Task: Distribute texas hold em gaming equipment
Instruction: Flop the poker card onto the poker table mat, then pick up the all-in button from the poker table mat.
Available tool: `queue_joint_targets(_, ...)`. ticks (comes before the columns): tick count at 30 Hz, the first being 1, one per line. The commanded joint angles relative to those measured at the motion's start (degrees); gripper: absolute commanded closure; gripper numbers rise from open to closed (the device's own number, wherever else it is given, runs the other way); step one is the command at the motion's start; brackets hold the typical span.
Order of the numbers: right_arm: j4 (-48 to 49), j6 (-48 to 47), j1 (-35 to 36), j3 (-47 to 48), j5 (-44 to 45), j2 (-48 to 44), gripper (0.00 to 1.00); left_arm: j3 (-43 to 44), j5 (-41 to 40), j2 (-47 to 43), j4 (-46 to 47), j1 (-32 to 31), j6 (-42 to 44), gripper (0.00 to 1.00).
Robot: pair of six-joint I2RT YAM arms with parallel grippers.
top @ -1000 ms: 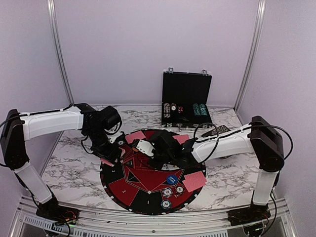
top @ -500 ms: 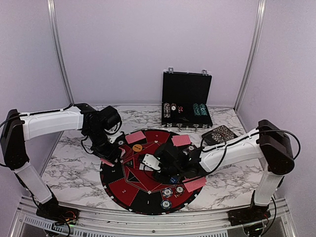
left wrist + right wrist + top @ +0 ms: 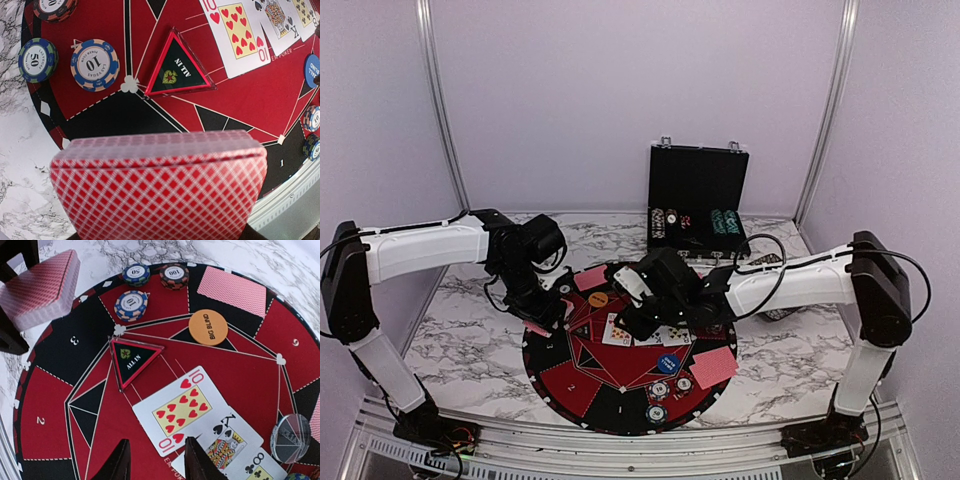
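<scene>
**On the surface (image 3: 470, 325): case (image 3: 698, 190) open, deck (image 3: 160, 185) gripped**

At the back, the case holds rows of poker chips (image 3: 724, 222). The left end effector (image 3: 544, 316) grips the red-backed deck over the mat's (image 3: 585, 385) edge. The right end effector (image 3: 156, 462) hangs open above the face-up ten of hearts (image 3: 182, 410).

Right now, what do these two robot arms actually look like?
Both the left arm and right arm have white tube-like shells with chunky black joints and looping black cables; the right gripper has dark, tapering fingers.
</scene>
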Motion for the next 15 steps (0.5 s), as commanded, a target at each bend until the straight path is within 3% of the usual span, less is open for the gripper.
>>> queue_joint_targets(1,-1.5,6.8,-1.7,3.3,-4.8,2.8,0.66,0.8,0.4,-2.3,-0.1,0.3,0.6,0.51)
queue_joint_targets(7,-1.5,8.3,-2.9,5.8,-7.0,4.6,0.59,0.5,0.4,-2.4,-0.1,0.3,0.5,0.51)
queue_joint_targets(15,-3.7,6.6,-1.7,11.5,-2.8,9.6,0.48,-0.8,-0.2,-2.9,-0.1,0.5,0.2,0.51)
